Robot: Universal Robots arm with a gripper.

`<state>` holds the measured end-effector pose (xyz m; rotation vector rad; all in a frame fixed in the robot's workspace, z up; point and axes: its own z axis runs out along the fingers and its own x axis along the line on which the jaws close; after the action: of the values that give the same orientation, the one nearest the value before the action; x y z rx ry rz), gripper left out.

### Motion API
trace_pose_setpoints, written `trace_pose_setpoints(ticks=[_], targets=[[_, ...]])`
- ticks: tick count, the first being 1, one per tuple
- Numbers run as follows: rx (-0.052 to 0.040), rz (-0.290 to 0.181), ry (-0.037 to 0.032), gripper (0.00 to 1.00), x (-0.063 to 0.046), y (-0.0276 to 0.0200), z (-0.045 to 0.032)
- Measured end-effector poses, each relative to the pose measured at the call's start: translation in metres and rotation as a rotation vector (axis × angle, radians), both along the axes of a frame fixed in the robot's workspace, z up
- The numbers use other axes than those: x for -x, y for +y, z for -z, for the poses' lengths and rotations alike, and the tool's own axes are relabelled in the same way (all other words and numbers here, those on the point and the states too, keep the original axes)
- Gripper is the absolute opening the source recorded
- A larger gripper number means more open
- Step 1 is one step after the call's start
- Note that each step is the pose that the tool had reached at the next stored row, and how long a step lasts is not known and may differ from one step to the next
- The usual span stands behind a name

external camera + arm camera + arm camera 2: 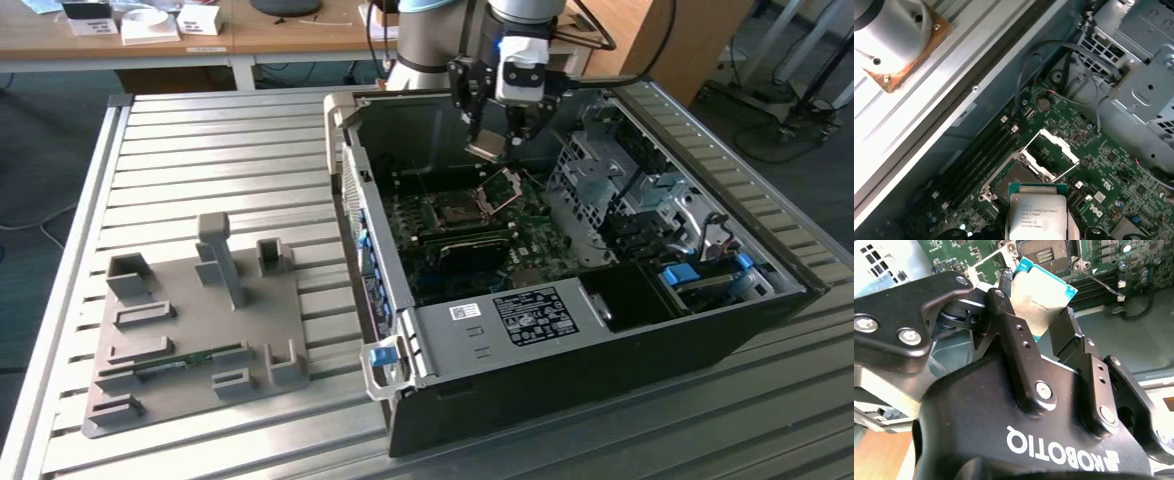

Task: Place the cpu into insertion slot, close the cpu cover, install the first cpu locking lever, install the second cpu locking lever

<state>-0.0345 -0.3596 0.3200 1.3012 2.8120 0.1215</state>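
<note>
My gripper [497, 143] hangs inside the open computer case, shut on the cpu [486, 149], a flat square chip with a silver-grey top. The second wrist view has the cpu [1043, 294] clamped between the two black fingers [1005, 300], tilted. It is held in the air above the green motherboard, a little short of the insertion slot [454, 212]. In the first wrist view the cpu [1036, 215] sits just before the dark square insertion slot [1015, 181]. The cpu cover [1055, 146] stands raised on its hinge at the slot's far side, and it also stands up in the exterior view [503, 187].
The black computer case [561, 360] lies open on a slatted metal table [200, 150]. Grey drive cages [627, 190] fill its side at the exterior view's right. Long black memory slots [985, 152] run beside the socket. A grey fixture plate [187, 330] with a green memory stick lies at the exterior view's left.
</note>
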Motion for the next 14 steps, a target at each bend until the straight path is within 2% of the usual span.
trace_pose_setpoints(ticks=[5, 14], targets=[[-0.0001, 0.050, 0.0000, 0.54, 0.0000, 0.0000, 0.0000], [0.0000, 0.072, 0.0000, 0.54, 0.0000, 0.0000, 0.0001]])
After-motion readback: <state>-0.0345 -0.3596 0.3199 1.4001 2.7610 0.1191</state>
